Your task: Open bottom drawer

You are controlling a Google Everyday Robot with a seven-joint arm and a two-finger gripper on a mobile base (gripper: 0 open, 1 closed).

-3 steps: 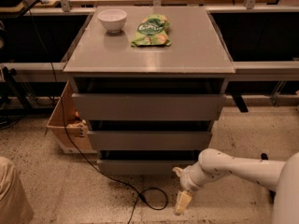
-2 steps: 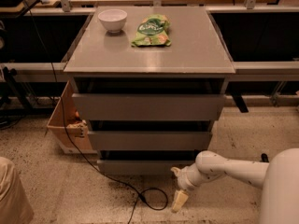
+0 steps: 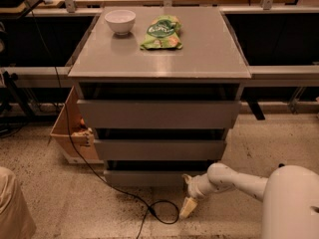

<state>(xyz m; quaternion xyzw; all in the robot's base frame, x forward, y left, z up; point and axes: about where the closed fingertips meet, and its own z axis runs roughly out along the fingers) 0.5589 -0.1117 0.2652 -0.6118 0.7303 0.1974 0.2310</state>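
Observation:
The grey cabinet has three handleless drawers. The bottom drawer is the lowest and narrowest front, just above the floor, and looks closed or nearly so. My white arm reaches in from the lower right. My gripper hangs low in front of the bottom drawer's right end, with one finger pointing down to the floor and another part near the drawer's front. The middle drawer and top drawer fronts sit above it.
A white bowl and a green chip bag lie on the cabinet top. A black cable loops on the floor before the cabinet. A cardboard box stands at its left. A tan object is at bottom left.
The arm has shifted slightly left, bringing the gripper a little closer to the bottom drawer's right end. The drawers have not moved.

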